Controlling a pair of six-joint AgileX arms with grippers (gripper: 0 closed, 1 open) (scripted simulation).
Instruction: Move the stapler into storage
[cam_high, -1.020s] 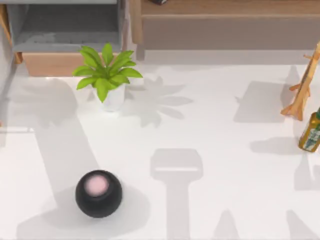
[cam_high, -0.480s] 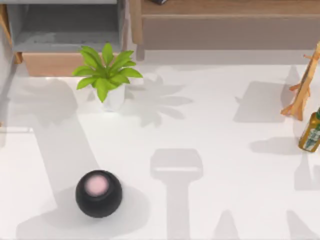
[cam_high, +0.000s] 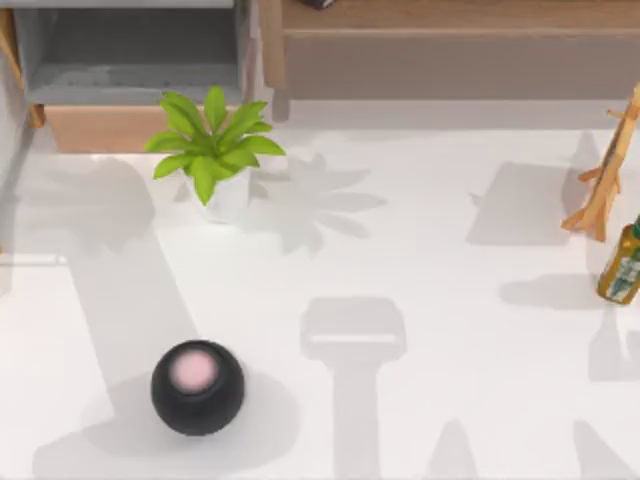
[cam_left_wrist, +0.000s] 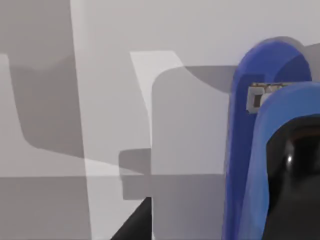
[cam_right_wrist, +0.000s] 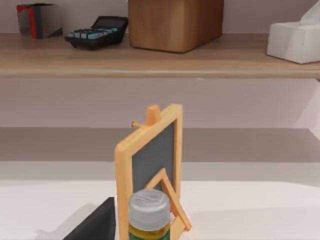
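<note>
Stapler (cam_left_wrist: 267, 150) is on the right side of the left wrist view, close to the left tool; whether the tool grips it I cannot tell. Storage (cam_high: 135, 60), at the worktop's (cam_high: 420, 250) far left, holds no stapler. Judged: transfer still pending.

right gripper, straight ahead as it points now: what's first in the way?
Likely the bottle, right in front in the right wrist view, with the small easel board just behind it. Depth is unclear.
</note>
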